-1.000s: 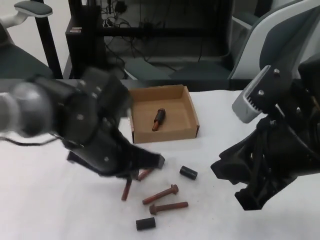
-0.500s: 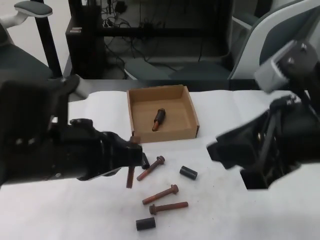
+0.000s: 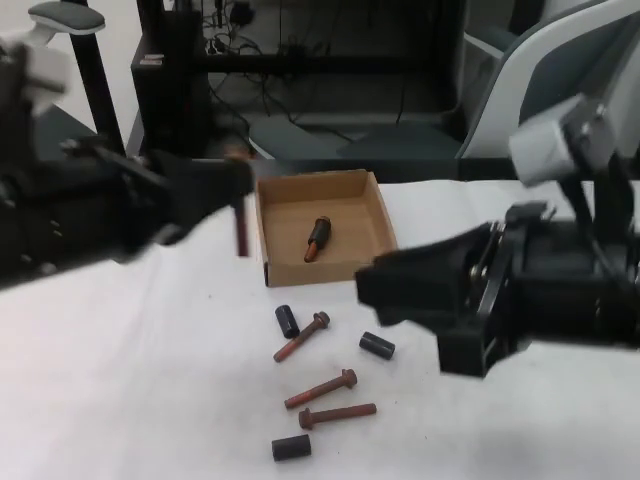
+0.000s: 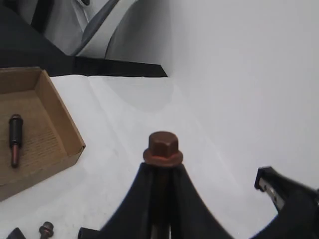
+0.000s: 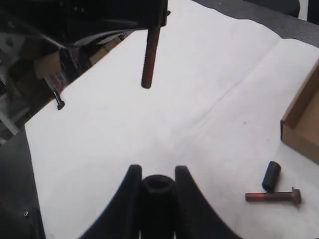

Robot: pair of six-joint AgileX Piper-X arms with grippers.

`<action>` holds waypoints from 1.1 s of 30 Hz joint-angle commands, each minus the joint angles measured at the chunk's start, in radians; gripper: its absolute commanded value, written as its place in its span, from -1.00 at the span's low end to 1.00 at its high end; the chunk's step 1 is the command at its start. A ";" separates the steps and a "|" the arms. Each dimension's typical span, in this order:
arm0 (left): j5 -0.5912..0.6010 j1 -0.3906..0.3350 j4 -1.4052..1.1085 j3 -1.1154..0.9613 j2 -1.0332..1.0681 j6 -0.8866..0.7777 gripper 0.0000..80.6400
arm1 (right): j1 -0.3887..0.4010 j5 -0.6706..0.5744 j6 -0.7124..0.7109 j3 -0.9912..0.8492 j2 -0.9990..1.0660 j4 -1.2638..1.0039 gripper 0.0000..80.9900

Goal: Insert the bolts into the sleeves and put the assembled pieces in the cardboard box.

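My left gripper [image 3: 232,182] hangs above the bench left of the cardboard box [image 3: 372,205], shut on a rusty bolt [image 3: 241,228] that points straight down. In the left wrist view the bolt's hex head [image 4: 163,148] sticks out between the gripper's [image 4: 162,172] fingers. My right gripper [image 5: 158,175] is shut on a black sleeve [image 5: 158,191], open end toward the hanging bolt [image 5: 149,59]. In the high view this gripper [image 3: 368,288] sits right of the loose parts. One assembled piece [image 3: 317,238] lies in the box.
On the white cloth lie three loose bolts [image 3: 302,338] [image 3: 322,389] [image 3: 338,413] and three black sleeves [image 3: 287,321] [image 3: 377,346] [image 3: 290,448]. The cloth left of the parts is free. Chairs and a dark stand are behind the bench.
The left gripper has lifted a bolt off the cloth and carried it up and back beside the box. The right arm has swung leftward, toward the middle.
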 commanded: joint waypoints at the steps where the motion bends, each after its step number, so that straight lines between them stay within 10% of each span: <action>1: 0.091 0.054 -0.025 -0.002 -0.011 -0.005 -0.96 | 0.010 -0.005 0.045 0.032 -0.010 -0.112 -0.99; 33: 0.250 0.056 -0.166 -0.002 -0.011 -0.185 -0.96 | 0.063 -0.103 0.150 0.044 0.106 -0.393 -0.99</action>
